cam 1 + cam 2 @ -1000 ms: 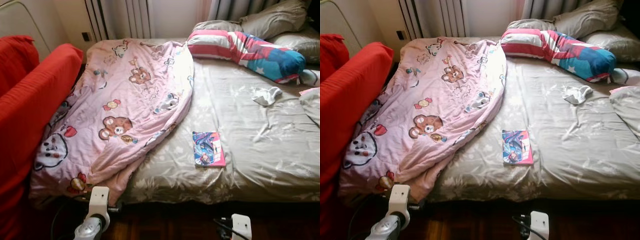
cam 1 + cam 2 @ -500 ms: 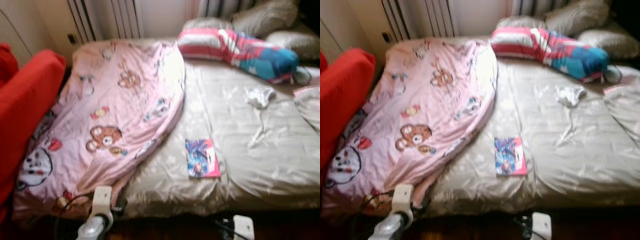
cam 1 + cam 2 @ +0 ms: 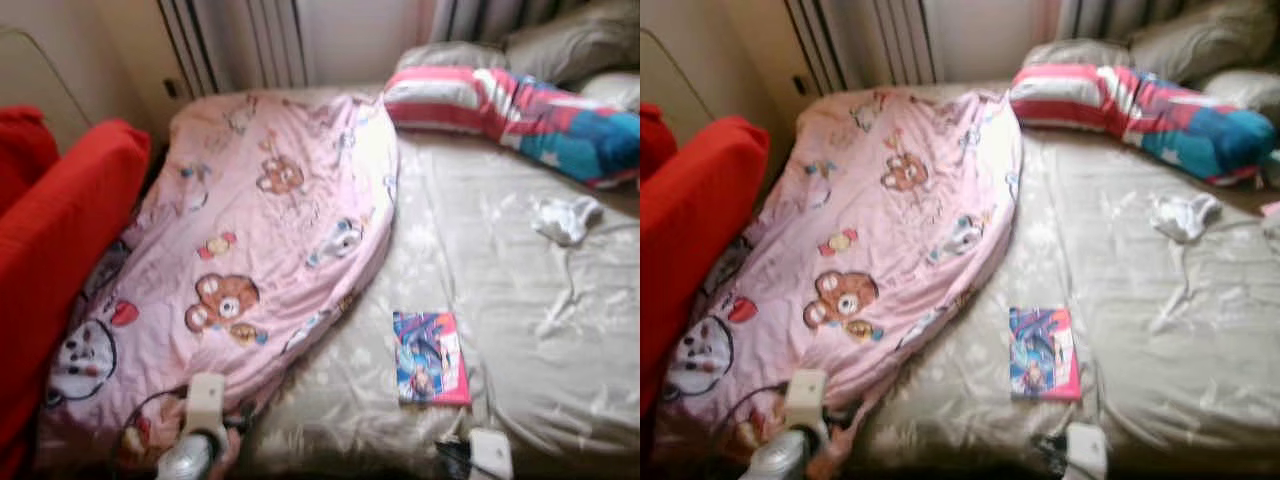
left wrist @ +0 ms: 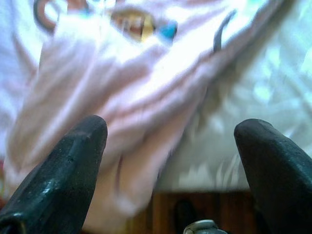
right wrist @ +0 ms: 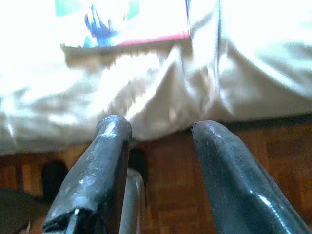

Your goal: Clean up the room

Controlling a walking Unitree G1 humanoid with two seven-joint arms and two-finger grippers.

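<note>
Book (image 3: 431,356) flat on grey bedsheet (image 3: 520,290), lower centre, beside pink quilt (image 3: 260,250). Left gripper (image 4: 170,146) spread wide over quilt's edge. Right gripper (image 5: 161,129) parted, holding nothing, below book.

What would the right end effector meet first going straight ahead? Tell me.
Probably the beige bedsheet draped over the bed's near edge, with the colorful book lying just beyond it. The right end effector is open; depth is uncertain.

A pink cartoon-print blanket (image 3: 250,250) lies rumpled over the left half of the frame, its lower edge hanging over the bed's near side. A colourful book (image 3: 430,357) with a pink edge lies flat at lower centre-right. A crumpled white cloth (image 3: 565,218) lies at right; a striped pillow (image 3: 520,108) lies across the upper right.
</note>
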